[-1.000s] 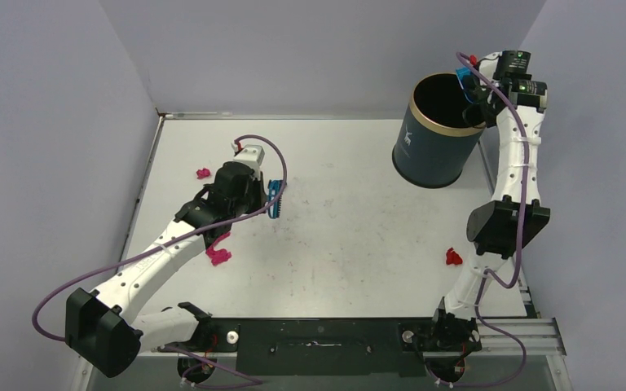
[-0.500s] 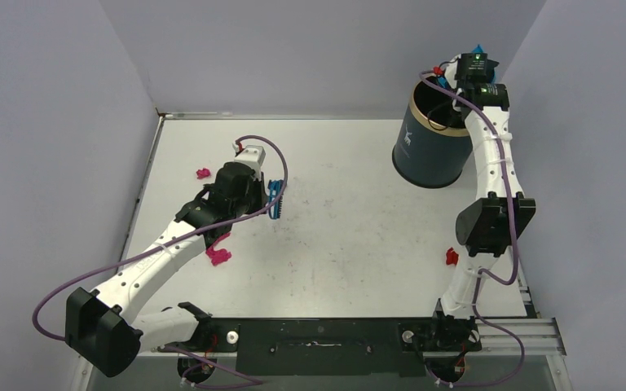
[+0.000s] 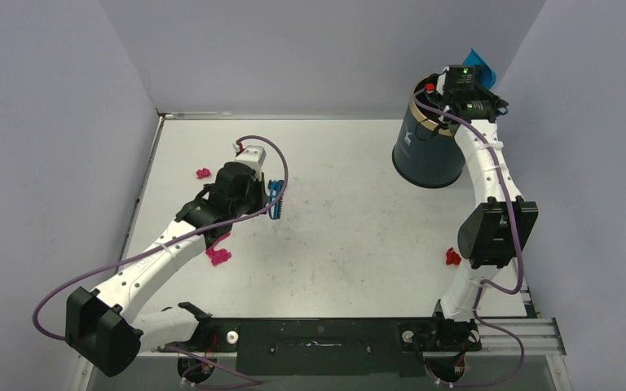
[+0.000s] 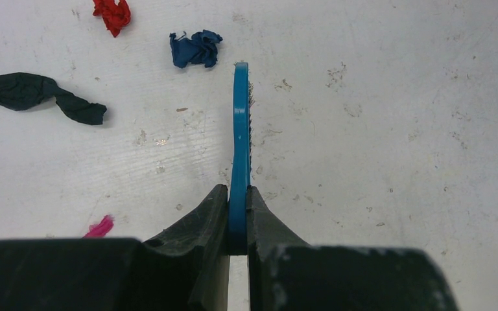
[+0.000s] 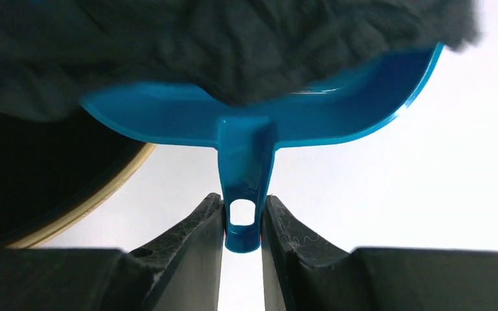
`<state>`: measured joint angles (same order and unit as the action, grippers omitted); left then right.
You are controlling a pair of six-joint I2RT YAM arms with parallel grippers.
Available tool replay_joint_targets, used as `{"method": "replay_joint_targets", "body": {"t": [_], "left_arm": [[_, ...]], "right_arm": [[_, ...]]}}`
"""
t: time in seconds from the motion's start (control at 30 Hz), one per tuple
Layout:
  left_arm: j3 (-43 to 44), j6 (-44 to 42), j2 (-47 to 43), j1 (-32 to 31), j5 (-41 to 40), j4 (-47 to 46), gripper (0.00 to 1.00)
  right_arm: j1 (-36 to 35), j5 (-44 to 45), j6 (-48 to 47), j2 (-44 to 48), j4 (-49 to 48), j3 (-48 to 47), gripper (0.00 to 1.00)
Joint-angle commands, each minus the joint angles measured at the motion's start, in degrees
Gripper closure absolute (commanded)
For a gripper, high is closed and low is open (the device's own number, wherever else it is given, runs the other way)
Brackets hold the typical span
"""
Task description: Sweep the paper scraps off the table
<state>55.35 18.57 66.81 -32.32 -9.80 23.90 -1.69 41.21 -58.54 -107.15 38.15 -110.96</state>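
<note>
Smudged table (image 3: 359,204). Dark bin (image 3: 424,159) at far right corner. Dustpan (image 5: 243,139) raised at bin rim, handle pinched in right gripper (image 5: 241,223). Brush (image 4: 238,142) clamped edge-on in left gripper (image 4: 237,201). Scraps (image 4: 196,49) scattered on table: blue, black, red ahead of brush.

Top view hides the right end effector (image 5: 242,207) behind its wrist cam (image 3: 465,79), w/ only a corner of the dustpan (image 3: 481,59) poking out over the bin (image 3: 424,159), mouth mostly covered; red scrap (image 3: 453,257) is just left of the right arm (image 3: 497,232), magenta scrap (image 3: 218,256) partly under the left arm (image 3: 167,248). Right wrist view: dustpan top masked by a dark blurry mass (image 5: 233,45), can't tell what. Left wrist view: pink scrap (image 4: 98,227) partly behind the left end effector (image 4: 237,191), brush (image 4: 240,129) edge-on, bristles barely show.
</note>
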Motion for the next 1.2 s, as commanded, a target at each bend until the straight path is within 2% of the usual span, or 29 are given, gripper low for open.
{"method": "replay_joint_targets", "body": {"t": [0.0,0.1,0.37,0.77,1.0,1.1,1.17], "left_arm": [[2.1,-0.7,0.4,-0.4,0.9,-1.4,1.00],[1.9,-0.7,0.2,-0.4,1.0,-1.5,1.00],[1.8,-0.8,-0.2,-0.4,0.8,-1.6,1.00],[1.8,-0.8,-0.8,-0.7,0.7,-1.7,1.00],[1.8,-0.9,-0.5,-0.8,0.5,-1.7,1.00],[1.7,-1.0,-0.7,-0.9,-0.3,-1.8,1.00],[1.5,-1.2,-1.2,-1.0,-0.7,-1.9,1.00]], "right_arm": [[-1.1,7.3,-10.4,7.2,-15.6,5.2,0.95],[-1.6,7.4,-15.0,9.7,-21.8,10.1,0.95],[-1.7,7.6,-13.8,9.6,-18.4,9.3,0.95],[-2.8,3.6,-1.5,10.0,-5.7,2.7,0.95],[-12.9,0.6,5.6,14.6,2.9,2.7,0.95],[-19.3,-4.6,10.0,17.8,9.0,5.6,0.95],[-22.6,-11.7,13.7,19.3,15.5,8.9,0.95]]}}
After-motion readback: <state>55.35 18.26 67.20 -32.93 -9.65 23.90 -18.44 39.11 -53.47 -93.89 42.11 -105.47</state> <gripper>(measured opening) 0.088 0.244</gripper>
